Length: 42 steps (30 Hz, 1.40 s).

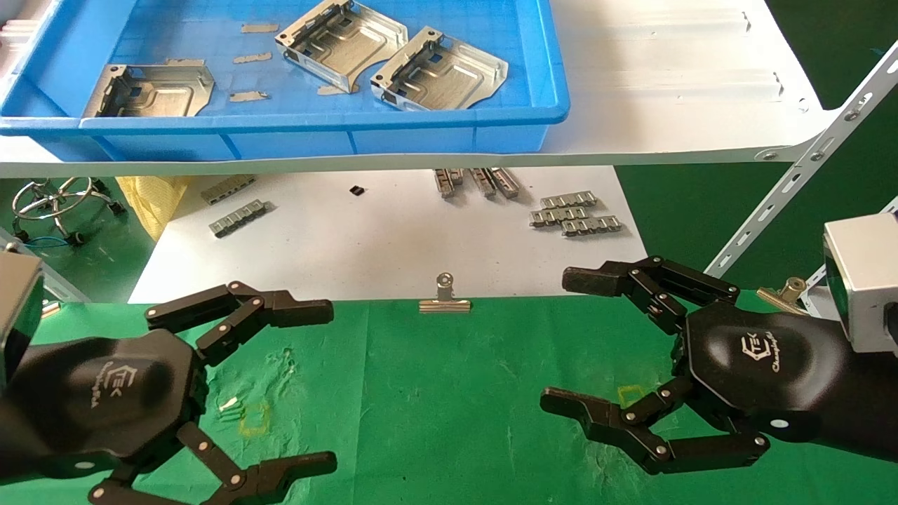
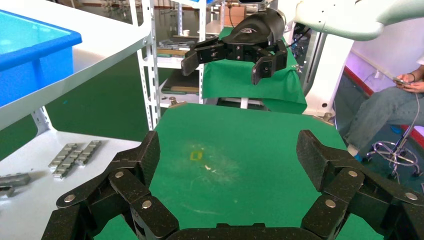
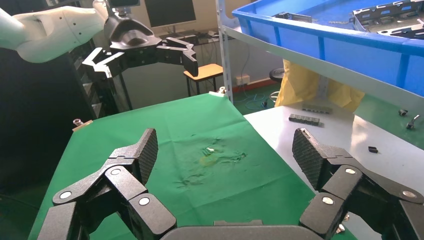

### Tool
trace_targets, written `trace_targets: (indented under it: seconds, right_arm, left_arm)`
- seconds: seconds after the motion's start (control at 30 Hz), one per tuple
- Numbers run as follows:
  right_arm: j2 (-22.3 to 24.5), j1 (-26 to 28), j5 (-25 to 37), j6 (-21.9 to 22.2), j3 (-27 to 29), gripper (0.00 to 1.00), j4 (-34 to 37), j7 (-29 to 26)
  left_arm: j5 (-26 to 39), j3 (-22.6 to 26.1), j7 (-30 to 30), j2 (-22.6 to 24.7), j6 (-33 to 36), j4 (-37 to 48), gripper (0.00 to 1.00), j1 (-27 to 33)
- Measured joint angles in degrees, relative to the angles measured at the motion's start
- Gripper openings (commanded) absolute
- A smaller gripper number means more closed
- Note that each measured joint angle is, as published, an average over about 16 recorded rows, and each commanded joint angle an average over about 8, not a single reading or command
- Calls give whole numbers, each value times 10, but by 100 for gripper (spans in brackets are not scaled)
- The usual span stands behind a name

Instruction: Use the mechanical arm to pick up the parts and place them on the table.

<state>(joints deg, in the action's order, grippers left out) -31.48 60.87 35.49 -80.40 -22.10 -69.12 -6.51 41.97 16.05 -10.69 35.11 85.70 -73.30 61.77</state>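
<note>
Left gripper [image 1: 277, 382] hovers, fingers spread, over the surface's [image 1: 449, 393] left edge; it should rise above the tray rim [image 1: 280, 123] toward the parts [image 1: 342, 42].

bare table [image 1: 449, 393] between open tools

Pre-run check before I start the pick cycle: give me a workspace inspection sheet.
Surface: green table, wrinkled cloth, small yellow marks.
Job's things: three parts, all in the blue tray on the white shelf.
Clutter: grey ribbed strips, binder clip at the cloth's edge.
Grippers: left gripper and right gripper both over the cloth, jaws open, empty.
Cables: blue one on the floor.
Surroundings: seated person, racks.
</note>
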Motion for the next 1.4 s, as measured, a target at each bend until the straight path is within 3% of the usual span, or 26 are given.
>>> trace_targets:
  seconds: [0.13,0.17,0.67,0.87,1.13,1.4]
  right_arm:
    - [0,0,0,0,0,5,0,0]
    - [0,0,0,0,0,0,0,0]
    - [0,0,0,0,0,0,0,0]
    - [0,0,0,0,0,0,0,0]
    - [0,0,0,0,0,0,0,0]
    - [0,0,0,0,0,0,0,0]
  left_arm:
    - [0,0,0,0,0,0,100,0]
    - [0,0,0,0,0,0,100,0]
    - [0,0,1,0,1,-1,100,1]
    - [3,-1,-3,5,-2,4,100,27]
    - [54,11,-23,39,-41,55,100,145]
    - [181,66,-48,124,-109,207,100,324]
